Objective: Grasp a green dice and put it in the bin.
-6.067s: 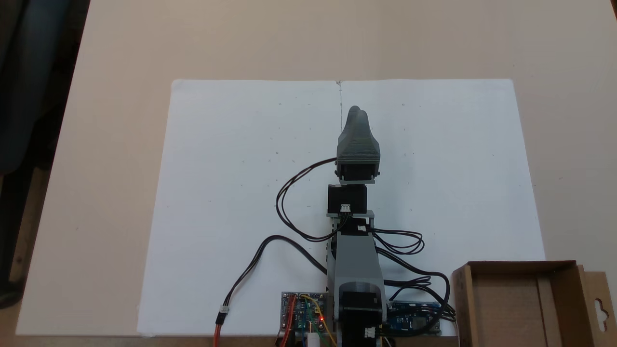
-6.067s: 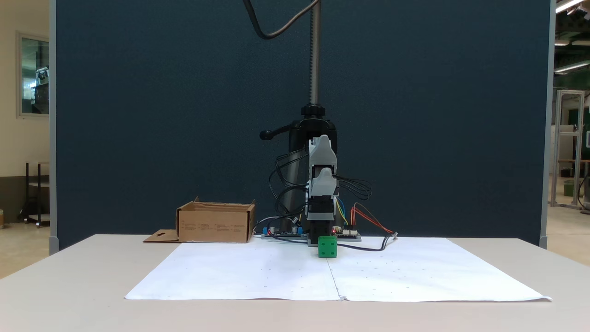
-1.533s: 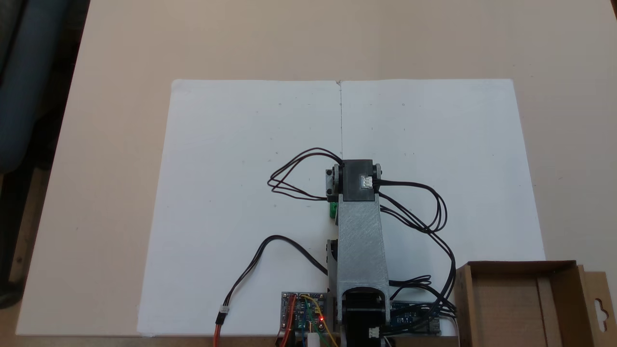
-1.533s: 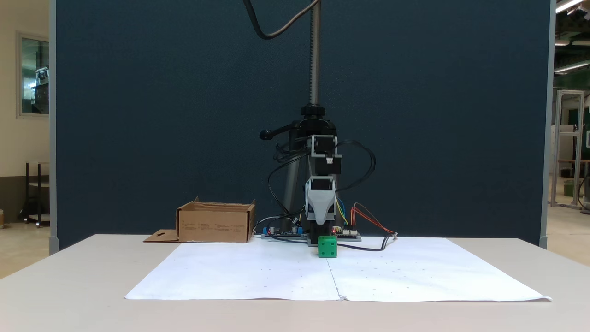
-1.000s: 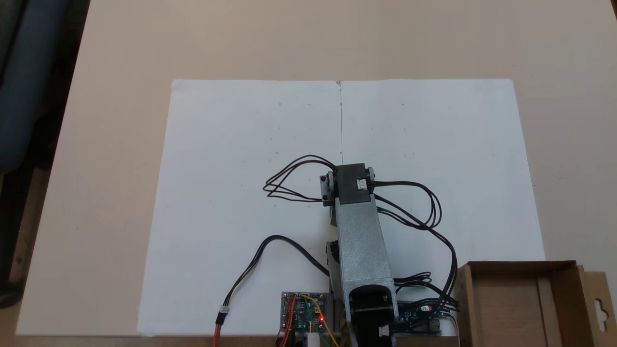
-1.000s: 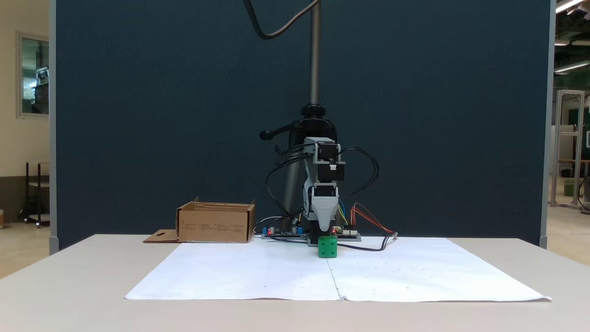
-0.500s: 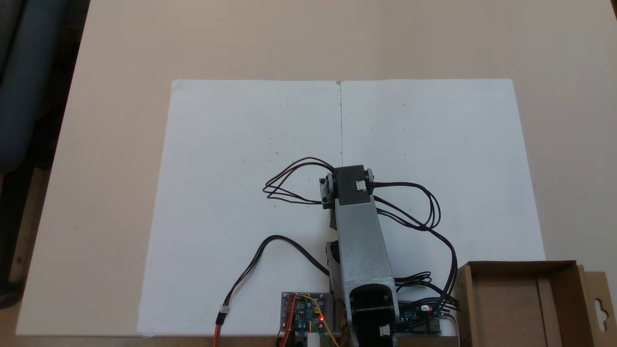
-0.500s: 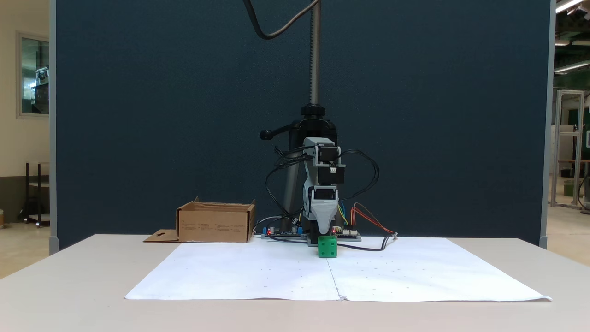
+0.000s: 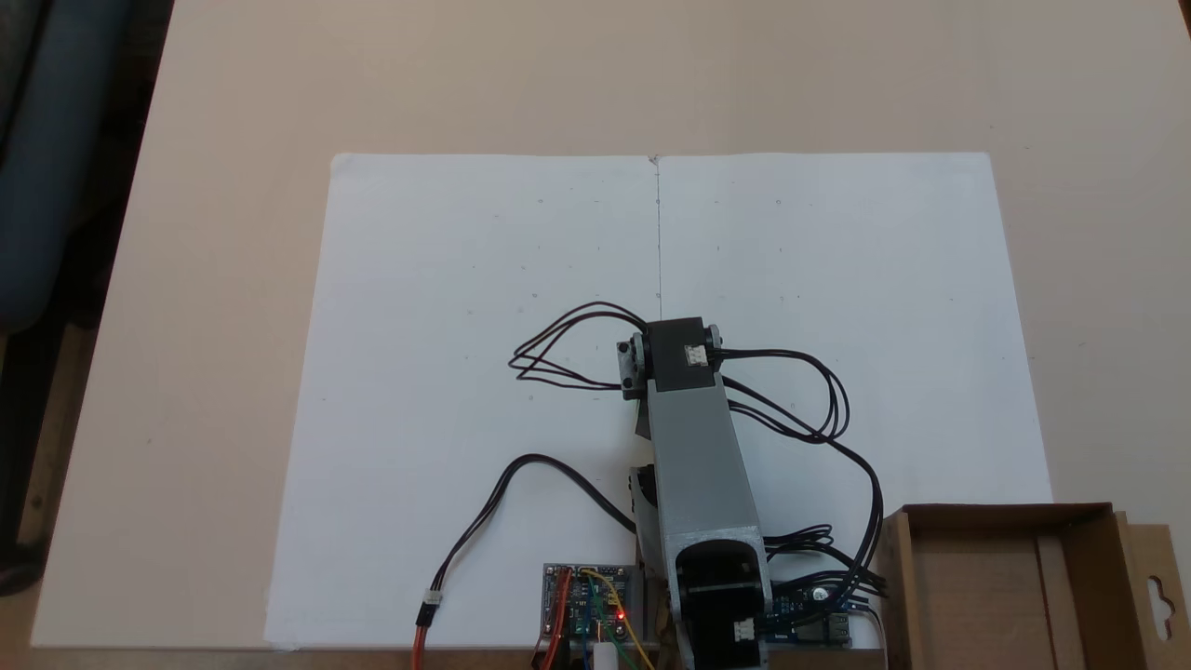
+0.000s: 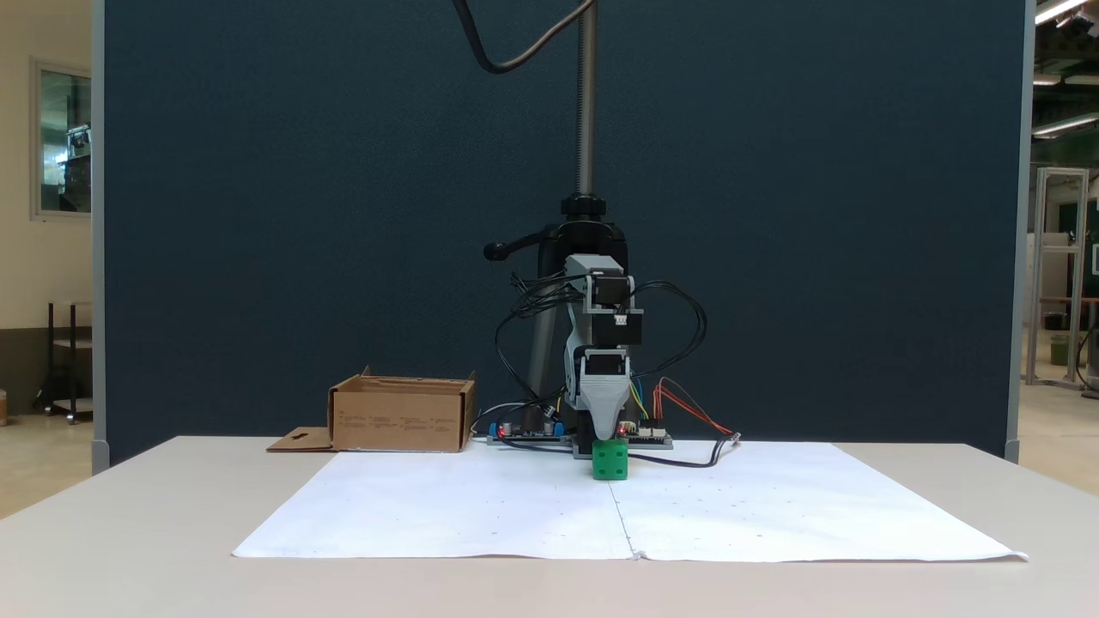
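The green dice [image 10: 610, 459] sits on the white paper [image 10: 481, 506] in front of the arm's base, on the paper's centre seam. My gripper [image 10: 608, 433] hangs straight down over it, its grey tip just above the dice's top face. Its jaws stand one behind the other, so their gap is hidden. From above, the grey arm [image 9: 696, 447] reaches over that spot and covers it. The bin is a brown cardboard box [image 10: 399, 421] to the left of the arm in one fixed view, and at the bottom right [image 9: 895, 577] in the other.
Circuit boards [image 9: 584, 605] and loose black cables [image 9: 568, 335] lie around the arm's base. A black stand with a metal pole [image 10: 586, 112] rises behind the arm, in front of a dark blue panel. The white paper [image 9: 465, 279] covers the middle of the beige table.
Over the last seconds the arm folded back and the gripper turned to point down. In the last second it sank lower, close to the top of the dice. The dice has not moved.
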You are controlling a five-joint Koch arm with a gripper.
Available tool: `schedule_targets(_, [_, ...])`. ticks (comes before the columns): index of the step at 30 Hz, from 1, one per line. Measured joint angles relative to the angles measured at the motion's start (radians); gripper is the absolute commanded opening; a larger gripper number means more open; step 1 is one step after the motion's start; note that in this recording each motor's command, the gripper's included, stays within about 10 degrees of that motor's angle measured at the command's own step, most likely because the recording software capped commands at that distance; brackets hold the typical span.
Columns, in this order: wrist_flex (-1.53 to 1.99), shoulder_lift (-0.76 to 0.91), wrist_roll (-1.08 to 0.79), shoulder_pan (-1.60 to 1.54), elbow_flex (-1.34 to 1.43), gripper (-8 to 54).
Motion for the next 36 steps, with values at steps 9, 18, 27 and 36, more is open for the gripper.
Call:
schedule_targets(9, [-0.072,-0.1,0.002,0.0,0.035,43.4])
schedule_targets(18, [-0.143,-0.176,0.002,0.002,0.051,43.3])
schedule_targets(27, [-0.184,-0.23,0.0,0.002,0.071,43.0])
schedule_targets(36, [-0.247,-0.23,0.002,0.023,0.081,38.8])
